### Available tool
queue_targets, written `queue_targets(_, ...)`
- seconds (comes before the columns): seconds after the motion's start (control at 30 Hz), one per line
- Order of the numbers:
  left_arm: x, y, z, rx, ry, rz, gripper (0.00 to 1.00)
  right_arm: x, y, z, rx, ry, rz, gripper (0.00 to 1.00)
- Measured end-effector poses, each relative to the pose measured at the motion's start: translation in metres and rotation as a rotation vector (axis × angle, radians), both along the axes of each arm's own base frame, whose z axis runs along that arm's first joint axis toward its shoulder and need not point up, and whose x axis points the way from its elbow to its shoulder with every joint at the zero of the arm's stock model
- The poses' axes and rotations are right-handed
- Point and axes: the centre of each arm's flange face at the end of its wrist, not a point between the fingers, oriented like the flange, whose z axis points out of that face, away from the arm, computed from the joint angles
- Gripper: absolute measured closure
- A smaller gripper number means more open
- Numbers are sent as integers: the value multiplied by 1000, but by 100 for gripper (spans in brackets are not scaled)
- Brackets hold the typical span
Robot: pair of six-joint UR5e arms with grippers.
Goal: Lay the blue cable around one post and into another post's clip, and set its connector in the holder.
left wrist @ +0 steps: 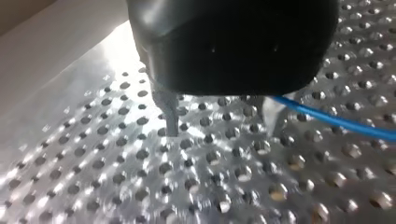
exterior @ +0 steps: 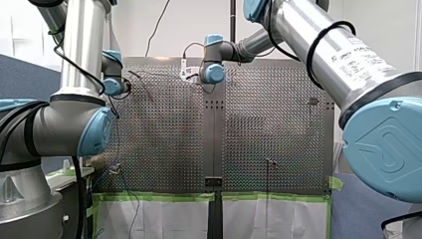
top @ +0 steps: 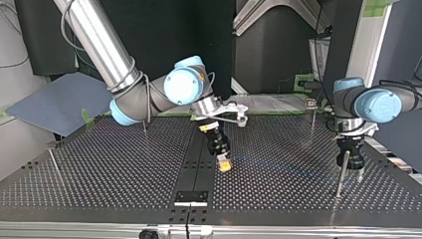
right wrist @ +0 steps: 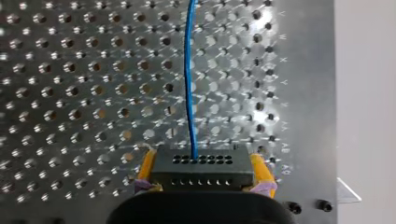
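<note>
One connector (right wrist: 201,167) is clamped between the yellow pads (right wrist: 148,165) of my right gripper (top: 223,163), mid-frame in the top view. The blue cable (right wrist: 188,84) runs ahead from it. My left gripper (left wrist: 223,130), jaws apart, has the cable beside one finger. I judge the cable should be held lightly taut near the post (top: 340,174). Below is the perforated table (top: 99,184), and the room behind is dark.

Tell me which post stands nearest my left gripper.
The thin post at the top view's right, just beside my left gripper. The clip-topped post stands behind it, two other posts far off at the view's left.
</note>
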Motion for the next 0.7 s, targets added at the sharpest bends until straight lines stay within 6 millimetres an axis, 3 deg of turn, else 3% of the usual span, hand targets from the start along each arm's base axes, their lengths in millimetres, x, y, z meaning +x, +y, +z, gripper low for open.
queue_targets(0.27, -5, 7, -7, -48, 33, 35, 8, -10, -6, -17, 33, 36, -56, 100)
queue_targets(0.7, -2, -1, -5, -76, 11, -42, 6, -27, -16, -53, 56, 24, -163, 100)
